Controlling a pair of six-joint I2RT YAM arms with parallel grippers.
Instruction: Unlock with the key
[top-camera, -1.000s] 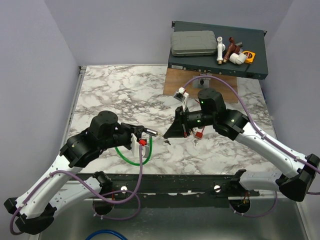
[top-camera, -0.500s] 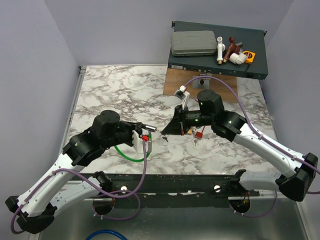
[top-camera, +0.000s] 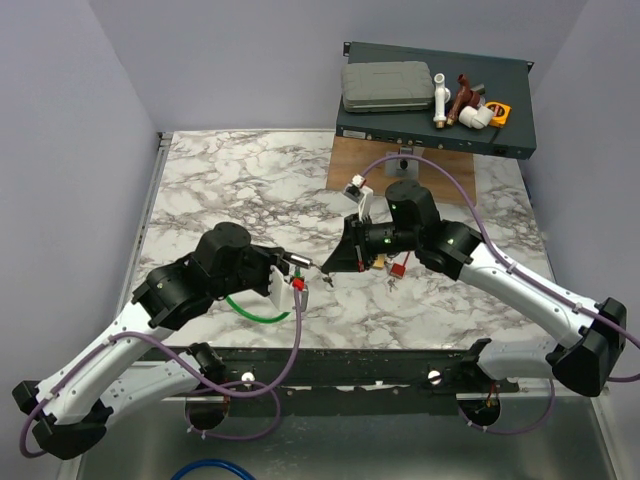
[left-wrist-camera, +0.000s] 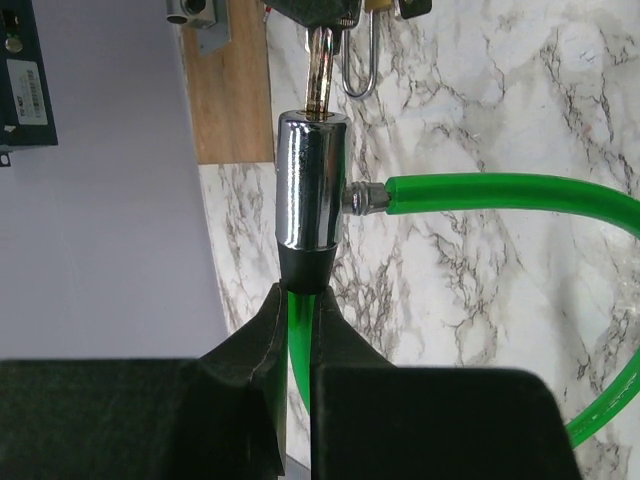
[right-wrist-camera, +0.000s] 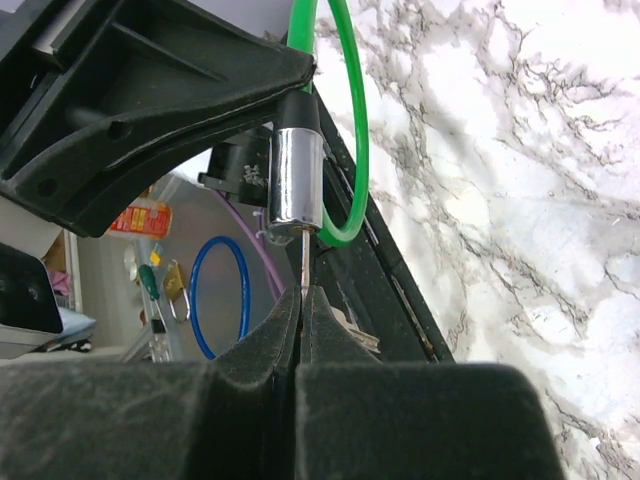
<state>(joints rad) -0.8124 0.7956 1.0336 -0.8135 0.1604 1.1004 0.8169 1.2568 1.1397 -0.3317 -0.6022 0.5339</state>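
Left gripper (left-wrist-camera: 297, 300) is clamped tight on the black end of the chrome lock barrel (left-wrist-camera: 311, 180), with the green cable (left-wrist-camera: 480, 195) curling off its side. Facing it head-on, the right gripper (right-wrist-camera: 302, 300) is pinched shut on the key (right-wrist-camera: 303, 262) — blade tip right in the barrel's mouth, held up above the marble table (top-camera: 240, 180). A red padlock lies on the table beyond the right gripper.

We log bright, even overhead light | soft faint shadows on the bench (top-camera: 220, 190) | we note glare streaks down the chrome cylinder (left-wrist-camera: 311, 180) | near fingers (right-wrist-camera: 250, 385) blurred, wrist views
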